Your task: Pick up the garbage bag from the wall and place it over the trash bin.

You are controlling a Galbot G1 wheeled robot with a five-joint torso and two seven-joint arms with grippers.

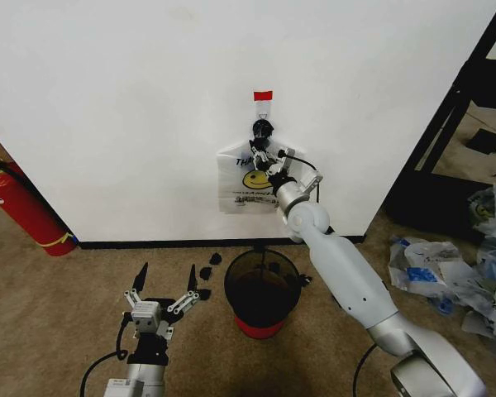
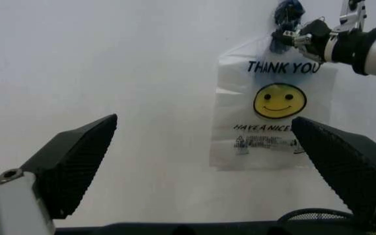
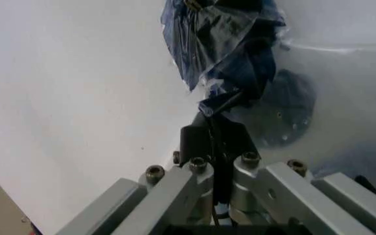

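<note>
The garbage bag, whitish with a yellow smiley, hangs flat on the white wall by its bunched blue handles. In the left wrist view the garbage bag reads "THANK YOU". My right gripper reaches up to the bag's top and is shut on the handle bunch, its black fingertips pinched together just under a clear, red-topped wall hook. The black mesh trash bin with a red base stands on the carpet directly below. My left gripper hovers open, low and left of the bin.
A red fire extinguisher leans at the wall on the far left. A heap of white-and-blue bags lies on the floor at right, beside a black frame. Small black pieces lie left of the bin.
</note>
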